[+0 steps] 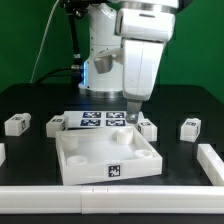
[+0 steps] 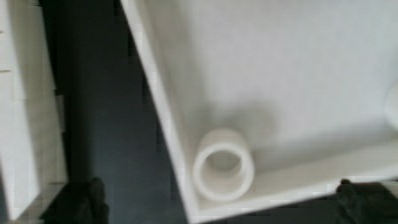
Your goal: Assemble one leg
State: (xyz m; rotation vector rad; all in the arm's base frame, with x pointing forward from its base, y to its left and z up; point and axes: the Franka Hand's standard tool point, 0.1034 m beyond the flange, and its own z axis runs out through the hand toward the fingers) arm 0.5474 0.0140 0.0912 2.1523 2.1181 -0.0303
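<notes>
Trouble from here looks likeliest on the way down. The gripper (image 1: 133,106) hangs over the tray (image 1: 70,160), at the tray's near right corner in the exterior view. Its fingers (image 2: 368,195) are spread wide and hold nothing: in the wrist view the two dark tips show far apart, with only the tray floor and a round corner socket (image 2: 224,165) between them.

The leg (image 1: 148,128) nearest the gripper stands on the worktop just beside the tray's far right corner, toward the edge at the exterior view's right. Whether it touches the tray wall cannot be told. Other legs (image 1: 17,124) lie in the same row, out toward both side edges, and the marker board (image 1: 95,119) lies beyond the tray.

As I judge it, the gripper is over the tray rather than the leg. A straight drop could set a fingertip on the raised rim and shove the tray. With so little room beside the wall, a finger could also nudge the leg askew or catch it off-centre, so that it slips.
</notes>
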